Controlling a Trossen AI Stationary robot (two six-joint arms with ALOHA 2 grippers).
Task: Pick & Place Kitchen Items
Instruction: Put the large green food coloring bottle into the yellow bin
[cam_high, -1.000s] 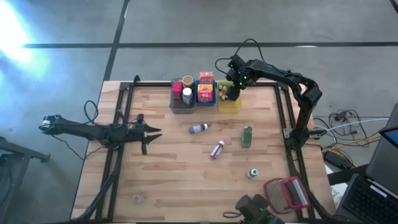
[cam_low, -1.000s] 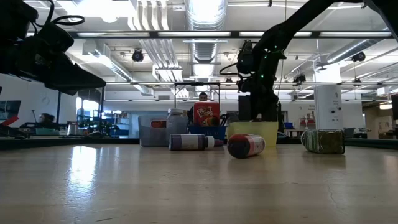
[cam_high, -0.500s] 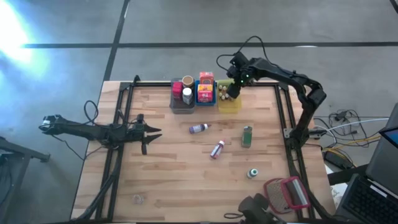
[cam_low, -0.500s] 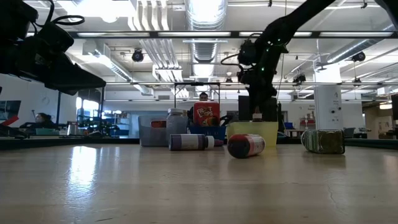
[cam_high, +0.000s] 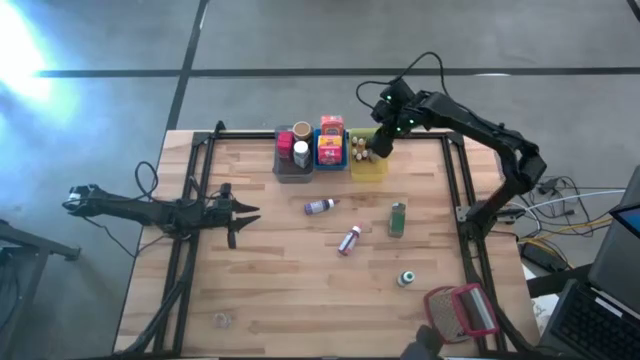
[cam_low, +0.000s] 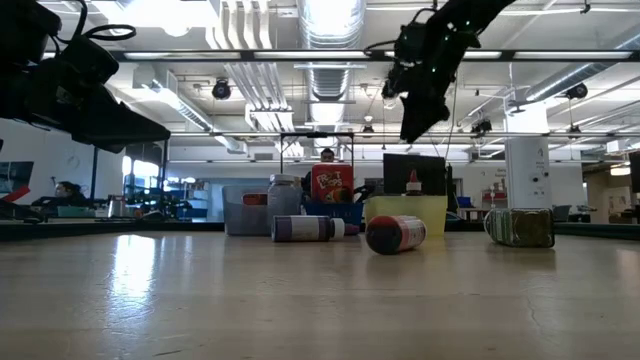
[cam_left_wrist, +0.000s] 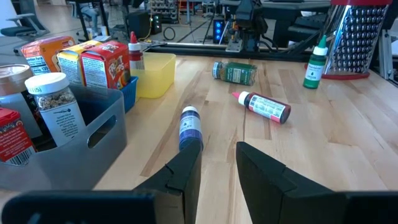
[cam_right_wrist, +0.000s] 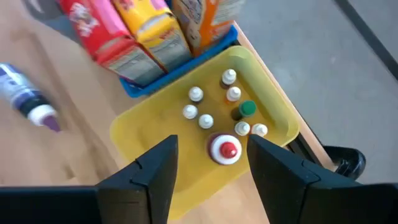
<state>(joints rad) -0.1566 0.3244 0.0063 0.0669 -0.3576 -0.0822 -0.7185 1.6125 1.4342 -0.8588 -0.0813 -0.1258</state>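
A: Where is the right gripper?
B: Raised over the yellow bin at the far edge of the bench. Its fingers stand apart with nothing between them; in the right wrist view a red-capped bottle stands upright in the bin right under the gap.

A: What else sits in that bin?
B: Several tiny white-capped bottles and one green-capped bottle, all upright.

A: And the other bins?
B: The blue bin just beside the yellow one holds the boxes, red, yellow and orange. The grey bin next to it holds jars.

A: What lies loose on the bench?
B: A purple bottle on its side near the grey bin, a red bottle on its side near the middle, a green jar lying to its right, and a small green bottle standing near the mesh grater in the near right corner.

A: The left gripper?
B: It waits low at the bench's left side, well apart from the items. Its fingers are slightly parted and hold nothing
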